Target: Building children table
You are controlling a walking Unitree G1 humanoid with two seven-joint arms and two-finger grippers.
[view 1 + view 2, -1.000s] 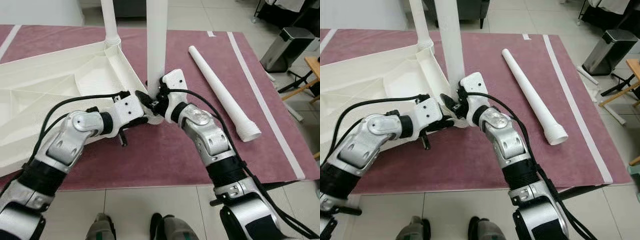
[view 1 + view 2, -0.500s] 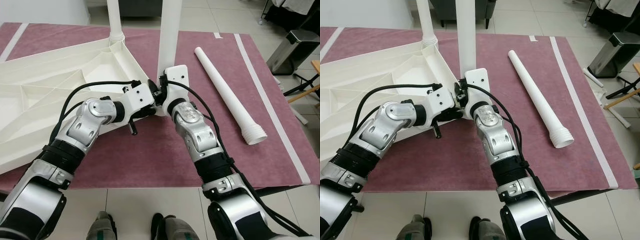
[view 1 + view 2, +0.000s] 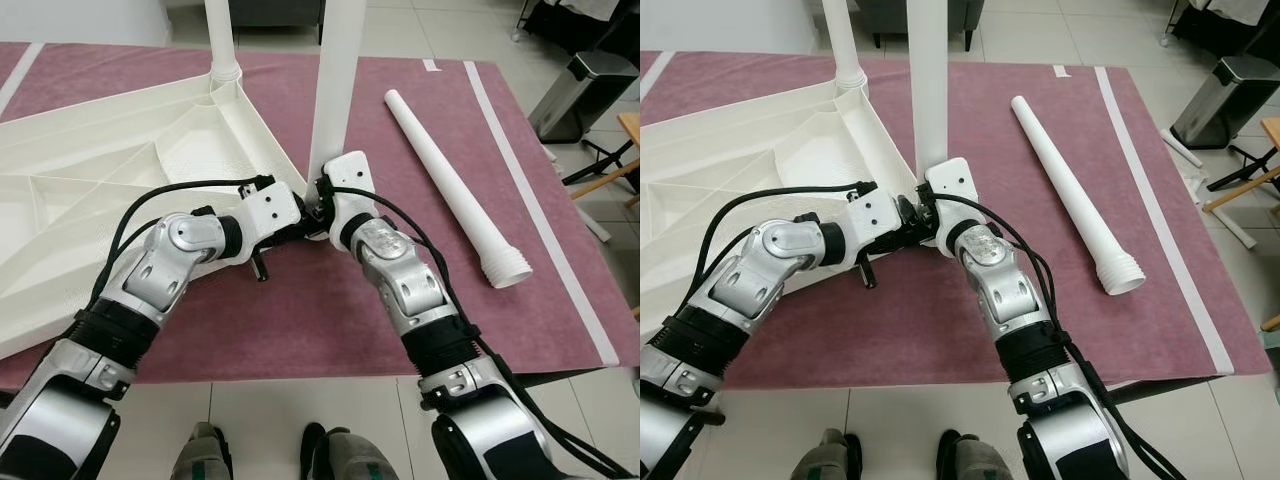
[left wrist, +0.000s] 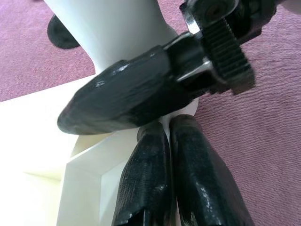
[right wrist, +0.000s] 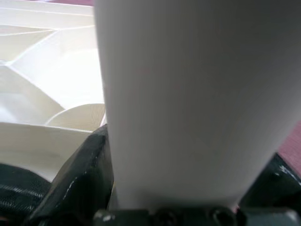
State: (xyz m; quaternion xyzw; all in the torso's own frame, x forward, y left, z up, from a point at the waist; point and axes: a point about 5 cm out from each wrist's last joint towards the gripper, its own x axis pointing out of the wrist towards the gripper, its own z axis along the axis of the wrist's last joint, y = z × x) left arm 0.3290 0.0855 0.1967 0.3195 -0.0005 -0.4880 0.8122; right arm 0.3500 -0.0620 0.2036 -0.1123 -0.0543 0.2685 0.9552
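Note:
The white table top (image 3: 110,170) lies upside down on a maroon mat. One white leg (image 3: 220,40) stands at its far corner. A second upright leg (image 3: 335,90) stands at the near corner, and my right gripper (image 3: 318,200) is shut on it just above its base; up close this leg (image 5: 188,94) has a black finger (image 5: 82,174) on either side. My left gripper (image 4: 167,125) is shut, its two fingers pinching the table top's rim between them at the corner by the leg's foot, beside the right gripper's finger (image 4: 127,94). A third leg (image 3: 450,170) lies loose on the mat to the right.
The maroon mat (image 3: 330,320) ends near my feet, with tiled floor beyond. A metal bin (image 3: 585,90) and a wooden stand (image 3: 620,160) are off to the right. White tape strips (image 3: 540,220) run along the mat's right side.
The camera has shifted a little. Both grippers stay at the foot of the near leg, and my left elbow has shifted slightly.

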